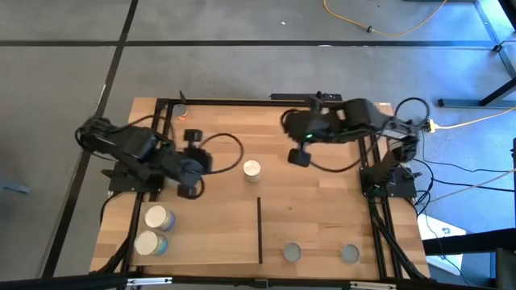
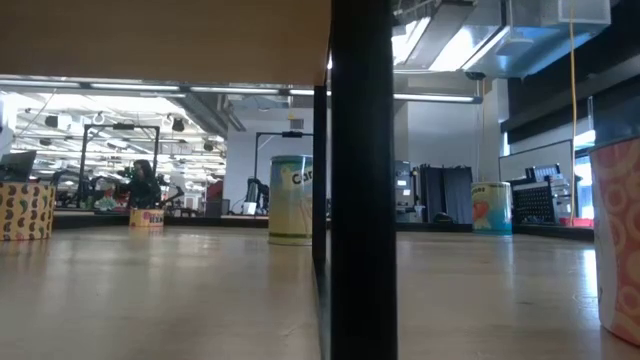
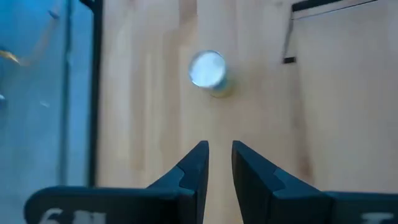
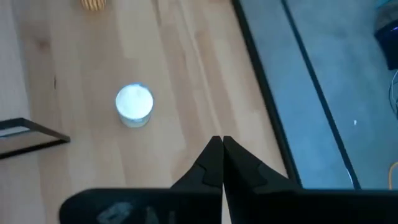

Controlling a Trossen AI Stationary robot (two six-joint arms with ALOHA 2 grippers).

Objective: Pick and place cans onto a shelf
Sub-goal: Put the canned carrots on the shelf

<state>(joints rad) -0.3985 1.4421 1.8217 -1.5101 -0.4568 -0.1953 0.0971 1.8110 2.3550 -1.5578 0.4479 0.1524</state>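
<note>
A cream-topped can [image 1: 251, 168] stands upright on its base in the middle of the table; it also shows in the left wrist view [image 3: 207, 68], the right wrist view [image 4: 134, 102] and the low view [image 2: 291, 200]. Two cream-topped cans [image 1: 159, 217] [image 1: 150, 242] stand on the pale shelf panel [image 1: 210, 234], left of its black strip [image 1: 260, 229]. Two grey-topped cans [image 1: 292, 253] [image 1: 348, 254] stand near the front right. My left gripper [image 1: 192, 165] [image 3: 219, 155] hovers left of the middle can, open by a narrow gap and empty. My right gripper [image 1: 300, 155] [image 4: 222, 149] hovers right of it, shut and empty.
A black metal frame [image 1: 161, 109] runs along the table's edges. Cables [image 1: 230, 145] loop from both arms over the far half. In the low view a black post [image 2: 360, 180] stands close in front, with two more cans [image 2: 491, 207] [image 2: 620, 240] to its right.
</note>
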